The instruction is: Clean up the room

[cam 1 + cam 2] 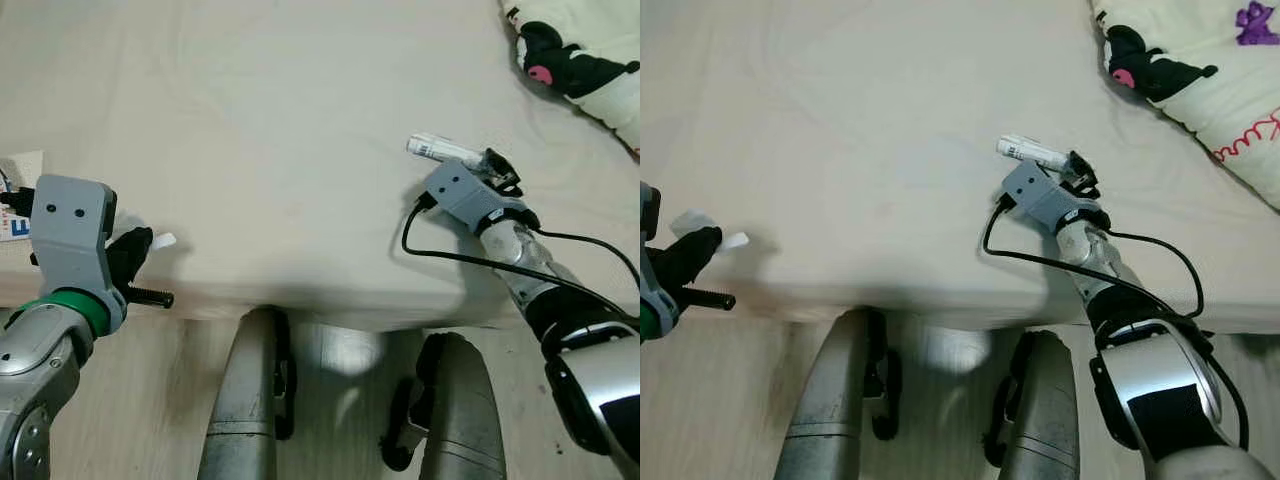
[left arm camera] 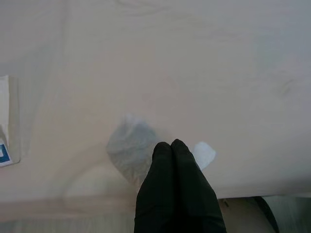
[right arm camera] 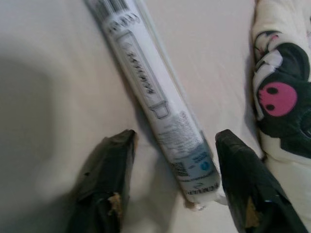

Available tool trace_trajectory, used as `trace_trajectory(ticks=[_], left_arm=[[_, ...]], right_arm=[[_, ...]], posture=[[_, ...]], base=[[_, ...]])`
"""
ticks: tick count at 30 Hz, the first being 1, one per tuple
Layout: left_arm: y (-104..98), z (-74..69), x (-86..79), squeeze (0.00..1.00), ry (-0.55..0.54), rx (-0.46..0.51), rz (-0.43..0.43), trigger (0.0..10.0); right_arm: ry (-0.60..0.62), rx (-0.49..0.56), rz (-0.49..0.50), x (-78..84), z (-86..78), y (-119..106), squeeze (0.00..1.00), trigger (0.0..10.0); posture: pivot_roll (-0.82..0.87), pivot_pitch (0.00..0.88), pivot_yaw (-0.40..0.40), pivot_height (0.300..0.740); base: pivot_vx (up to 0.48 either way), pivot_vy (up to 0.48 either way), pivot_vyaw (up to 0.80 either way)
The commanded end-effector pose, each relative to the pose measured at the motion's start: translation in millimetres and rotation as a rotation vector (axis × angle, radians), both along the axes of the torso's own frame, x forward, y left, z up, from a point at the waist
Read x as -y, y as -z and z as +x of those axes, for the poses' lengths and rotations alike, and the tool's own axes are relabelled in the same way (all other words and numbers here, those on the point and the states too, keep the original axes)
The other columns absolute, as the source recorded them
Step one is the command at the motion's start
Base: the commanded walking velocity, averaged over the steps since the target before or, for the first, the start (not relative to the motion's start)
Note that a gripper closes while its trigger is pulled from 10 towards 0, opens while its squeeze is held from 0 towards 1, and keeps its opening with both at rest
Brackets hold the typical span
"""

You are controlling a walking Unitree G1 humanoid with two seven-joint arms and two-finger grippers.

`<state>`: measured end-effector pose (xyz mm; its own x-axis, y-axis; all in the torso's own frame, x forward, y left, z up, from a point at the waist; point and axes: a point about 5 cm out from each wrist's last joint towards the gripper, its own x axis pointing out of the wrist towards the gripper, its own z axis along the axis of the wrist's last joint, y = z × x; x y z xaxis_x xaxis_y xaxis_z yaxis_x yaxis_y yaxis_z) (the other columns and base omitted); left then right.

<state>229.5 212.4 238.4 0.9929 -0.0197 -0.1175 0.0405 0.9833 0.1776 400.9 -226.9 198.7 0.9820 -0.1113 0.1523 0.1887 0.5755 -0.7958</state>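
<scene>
right end effector (image 3: 170, 182): fingers spread wide either side of white packaged tube (image 3: 155, 104) lying on bed (image 1: 280, 120), near patterned pillow (image 1: 580, 60) | left end effector (image 2: 172, 148): fingers pressed together; touching crumpled tissue (image 2: 131, 148) by bed edge

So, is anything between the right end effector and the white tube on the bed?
Nothing visible: the right end effector is open with one finger on each side of the white printed plastic tube, which lies flat on the beige bed sheet.
</scene>
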Motion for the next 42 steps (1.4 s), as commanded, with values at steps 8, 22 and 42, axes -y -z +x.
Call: trace_trajectory(ticks=[8, 22, 42], left_arm=[[3, -2.8, -0.3, 0.00, -0.012, -0.026, -0.005, 10.0], [9, 8.3, 10.3, 0.00, -0.003, -0.003, -0.049, 10.0], [14, 26.2, 35.2, 0.00, 0.061, 0.058, -0.088, 10.0]], right_arm=[[0.100, -0.140, 0.410, 33.4, -10.6, 23, 0.00, 0.0], [-0.060, -0.121, 0.360, 19.7, -6.9, 13, 0.00, 0.0], [-0.190, 0.030, 0.211, -2.0, -3.6, -9, 1.00, 10.0]], posture=[[0.46, 0.511, 0.140, 0.595], [0.38, 0.433, 0.091, 0.595], [0.32, 0.392, 0.060, 0.595]], base=[[0.000, 0.000, 0.00], [0.000, 0.000, 0.00], [0.000, 0.000, 0.00]])
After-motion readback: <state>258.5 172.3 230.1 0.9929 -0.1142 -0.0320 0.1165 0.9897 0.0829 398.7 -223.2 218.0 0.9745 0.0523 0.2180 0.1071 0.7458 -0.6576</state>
